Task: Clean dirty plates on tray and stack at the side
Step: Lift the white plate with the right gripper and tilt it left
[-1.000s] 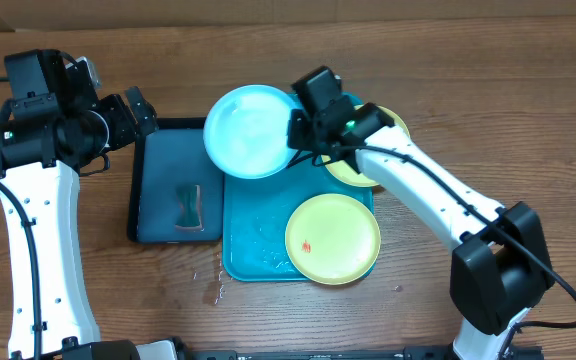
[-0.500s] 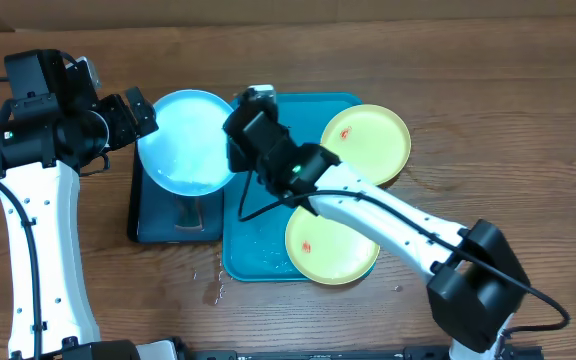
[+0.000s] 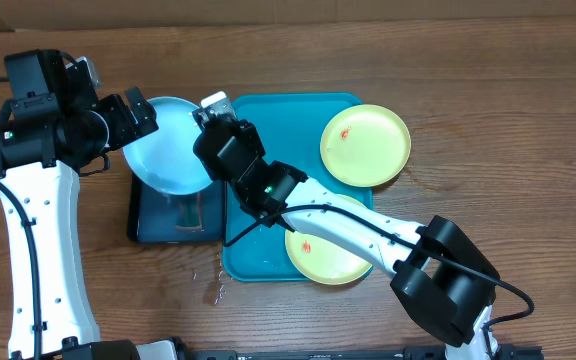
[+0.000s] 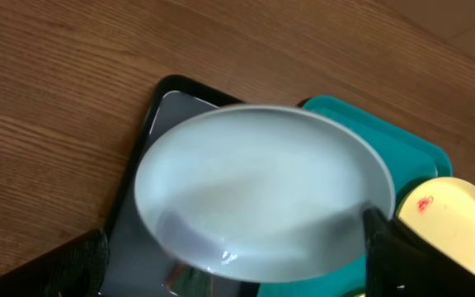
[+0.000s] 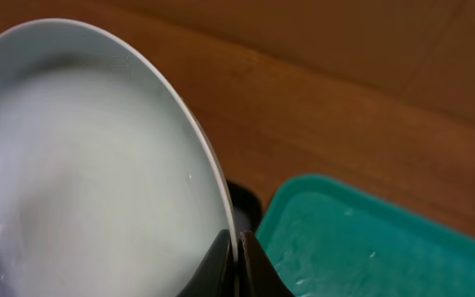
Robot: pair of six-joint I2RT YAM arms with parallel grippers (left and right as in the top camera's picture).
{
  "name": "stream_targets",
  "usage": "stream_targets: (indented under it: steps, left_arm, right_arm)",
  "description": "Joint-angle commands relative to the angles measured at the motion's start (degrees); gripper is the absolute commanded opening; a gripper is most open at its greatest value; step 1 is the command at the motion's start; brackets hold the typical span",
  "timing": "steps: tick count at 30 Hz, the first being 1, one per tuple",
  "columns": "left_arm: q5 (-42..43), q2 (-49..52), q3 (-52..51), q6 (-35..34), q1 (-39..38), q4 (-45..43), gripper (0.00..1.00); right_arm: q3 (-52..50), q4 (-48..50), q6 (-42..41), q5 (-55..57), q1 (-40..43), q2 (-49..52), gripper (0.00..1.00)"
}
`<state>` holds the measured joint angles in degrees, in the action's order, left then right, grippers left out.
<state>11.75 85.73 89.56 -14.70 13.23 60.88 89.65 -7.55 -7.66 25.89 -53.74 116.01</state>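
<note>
Since a second ago the light blue plate [image 3: 168, 150] swung off the turquoise tray [image 3: 293, 112] to over the navy tray [image 3: 153, 215], seen from overhead. Left wrist: left fingers [image 4: 72, 264] spread wide, empty (plate right ahead). Right wrist: right fingers [image 5: 218, 262] clenched on its rim. Carrying step, I reckon; next it goes to the left gripper.

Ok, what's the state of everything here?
Light blue round plastic plate: held, no smears visible.
Upper yellow-green round plastic plate: red-smeared.
Lower yellow-green plate: red-smeared.
Bright turquoise rectangular plastic tray: wet.
Left gripper: open, empty.
Right gripper: shut on blue plate's rim.
</note>
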Motion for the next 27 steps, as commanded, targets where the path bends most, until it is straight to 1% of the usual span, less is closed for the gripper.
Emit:
stream_targets:
  steps: [1, 6, 15, 19, 27]
  left_arm:
    - [-0.3, 0.4, 0.6, -0.7, -0.1, 0.0, 1.0]
    - [-0.3, 0.4, 0.6, -0.7, -0.1, 0.0, 1.0]
    - [-0.3, 0.4, 0.6, -0.7, -0.1, 0.0, 1.0]
    - [-0.3, 0.4, 0.6, -0.7, -0.1, 0.0, 1.0]
    - [-0.3, 0.4, 0.6, -0.7, -0.1, 0.0, 1.0]
  right_arm:
    - [1.1, 4.0, 9.7, 3.0, 0.0, -0.6, 0.04]
    - [1.1, 12.2, 19.6, 3.3, -0.2, -0.6, 0.04]
    - [1.1, 26.1, 41.2, 7.8, -2.6, -0.6, 0.04]
    - [1.2, 33.1, 51.2, 8.0, -3.7, -0.6, 0.04]
    - [1.2, 45.2, 66.5, 7.9, -5.1, -0.6, 0.04]
